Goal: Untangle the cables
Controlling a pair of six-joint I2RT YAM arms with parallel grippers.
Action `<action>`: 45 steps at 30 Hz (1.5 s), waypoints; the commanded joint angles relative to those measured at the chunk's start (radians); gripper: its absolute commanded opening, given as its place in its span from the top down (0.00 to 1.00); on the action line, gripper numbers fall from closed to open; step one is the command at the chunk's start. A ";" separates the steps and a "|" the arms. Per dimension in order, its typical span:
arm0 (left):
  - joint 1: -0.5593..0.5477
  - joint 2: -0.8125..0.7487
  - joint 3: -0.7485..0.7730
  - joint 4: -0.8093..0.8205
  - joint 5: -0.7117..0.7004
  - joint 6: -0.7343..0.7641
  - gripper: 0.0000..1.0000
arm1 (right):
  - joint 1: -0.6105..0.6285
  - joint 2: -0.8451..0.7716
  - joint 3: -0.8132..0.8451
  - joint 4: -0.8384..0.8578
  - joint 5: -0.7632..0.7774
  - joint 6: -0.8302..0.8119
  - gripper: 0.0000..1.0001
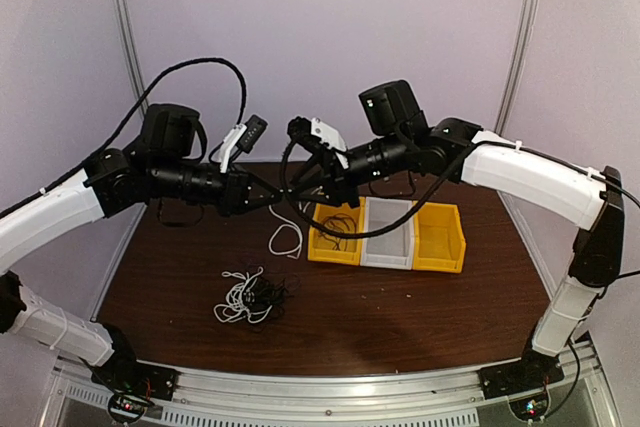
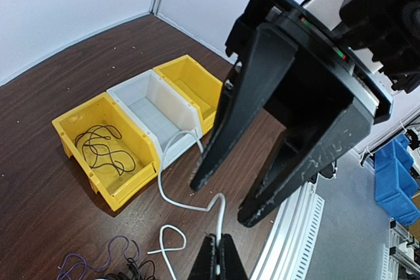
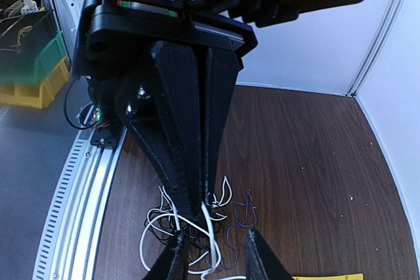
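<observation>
My left gripper [image 1: 272, 194] is shut on a white cable [image 1: 285, 239] and holds it above the table; the cable hangs down and ends in a loop on the wood. In the left wrist view the shut fingers [image 2: 218, 237] pinch this white cable [image 2: 172, 200]. My right gripper [image 1: 298, 192] is open, tip to tip with the left one, with the cable between its fingers but not touched [image 3: 214, 235]. A tangle of white, black and purple cables [image 1: 250, 297] lies below on the table. It also shows in the right wrist view [image 3: 187, 227].
Three bins stand in a row right of centre: a yellow bin [image 1: 335, 247] with a black cable [image 2: 105, 150] in it, a white bin [image 1: 390, 252] and a second yellow bin [image 1: 440, 247]. The metal rail [image 1: 330, 387] runs along the table's near edge.
</observation>
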 commanded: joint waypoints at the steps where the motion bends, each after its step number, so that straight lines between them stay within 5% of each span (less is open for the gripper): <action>1: -0.004 -0.003 0.014 0.060 -0.005 0.016 1.00 | -0.003 0.015 0.005 -0.017 -0.047 0.002 0.72; 8: -0.004 -0.005 0.006 0.074 -0.010 0.015 1.00 | -0.005 0.018 0.004 -0.012 -0.056 0.008 0.98; 11: -0.004 -0.001 0.002 0.074 -0.033 0.023 1.00 | -0.012 0.014 0.003 0.000 -0.050 0.020 1.00; 16: -0.004 -0.019 -0.007 0.050 -0.166 0.083 0.51 | -0.092 -0.011 -0.005 -0.006 -0.074 0.044 1.00; 22: 0.019 -0.013 -0.037 0.061 -0.497 0.164 0.22 | -0.290 -0.093 -0.073 -0.050 -0.112 0.043 1.00; 31: 0.093 0.201 0.075 0.162 -0.731 0.207 0.20 | -0.633 -0.272 -0.247 -0.109 -0.087 -0.013 1.00; 35: 0.098 0.219 0.012 0.228 -0.778 0.201 0.23 | -0.757 -0.340 -0.274 -0.185 -0.066 -0.061 1.00; 39: 0.146 0.157 -0.147 0.354 -0.808 0.206 0.23 | -0.796 -0.378 -0.281 -0.281 0.021 -0.125 1.00; 45: 0.154 0.087 -0.166 0.352 -0.803 0.183 0.23 | -0.797 -0.400 -0.363 -0.324 0.113 -0.152 1.00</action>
